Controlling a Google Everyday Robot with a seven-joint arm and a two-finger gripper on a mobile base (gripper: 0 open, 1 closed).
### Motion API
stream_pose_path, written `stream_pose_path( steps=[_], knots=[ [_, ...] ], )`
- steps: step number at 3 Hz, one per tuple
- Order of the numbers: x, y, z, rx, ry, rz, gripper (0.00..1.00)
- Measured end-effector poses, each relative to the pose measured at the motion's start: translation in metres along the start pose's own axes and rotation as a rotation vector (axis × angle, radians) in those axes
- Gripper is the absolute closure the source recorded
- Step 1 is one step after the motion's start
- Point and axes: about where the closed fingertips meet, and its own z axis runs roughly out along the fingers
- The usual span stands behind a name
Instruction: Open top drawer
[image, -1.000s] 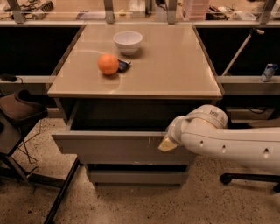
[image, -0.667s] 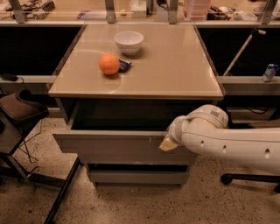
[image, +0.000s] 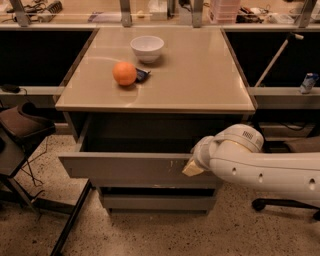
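The top drawer (image: 120, 170) stands pulled out below the counter (image: 200, 75) (orange (image: 124, 73) and white bowl (image: 147, 48) on top). The hand (image: 193, 168) sits at the drawer front's upper edge, right of centre; its grip state cannot be told.

An orange (image: 124, 73) lies near a white bowl (image: 147, 48) on the tabletop (image: 200, 75).

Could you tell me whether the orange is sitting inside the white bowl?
No, the orange sits on the tabletop beside the bowl, while the gripper is at the top drawer.
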Motion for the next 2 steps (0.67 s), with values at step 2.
stream_pose_path(
  steps=[2],
  knots=[
    [0.0034,0.0091,-0.0071,-0.003,-0.003,0.006,1.00]
  ],
)
